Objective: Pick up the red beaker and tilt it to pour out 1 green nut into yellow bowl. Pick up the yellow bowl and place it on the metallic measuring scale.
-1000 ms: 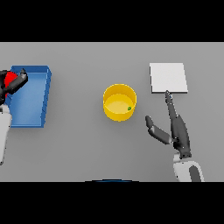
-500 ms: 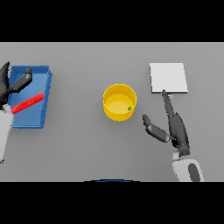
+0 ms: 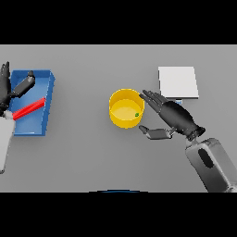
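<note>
The dark right hand (image 3: 178, 118) is held open just beside the round yellow plastic bowl (image 3: 126, 108), fingers straight and reaching toward the rim on the bowl's right, thumb spread below; no grasp is closed yet, and contact w/ the wall cannot be told. One small green nut (image 3: 137, 114) is seen inside the bowl, near its right wall, so the pour is judged done and the bowl pick-up is the step in hand. Next, fingers and thumb would need to be closed round the bowl wall, then the bowl lifted and carried up-right to the flat pale metallic square measuring scale (image 3: 178, 82), which lies near, just behind the hand. The bowl should be kept level so the nut isn't spilled.

Open grey table (image 3: 92, 157) is available around the bowl on all other sides; the path to the scale is short and unobstructed.

At far left, the dark left hand (image 3: 9, 90) is seen open over the blue rectangular tray (image 3: 46, 81), well apart from the bowl. The red beaker (image 3: 28, 109) lies on its side in that tray, apparently released.
</note>
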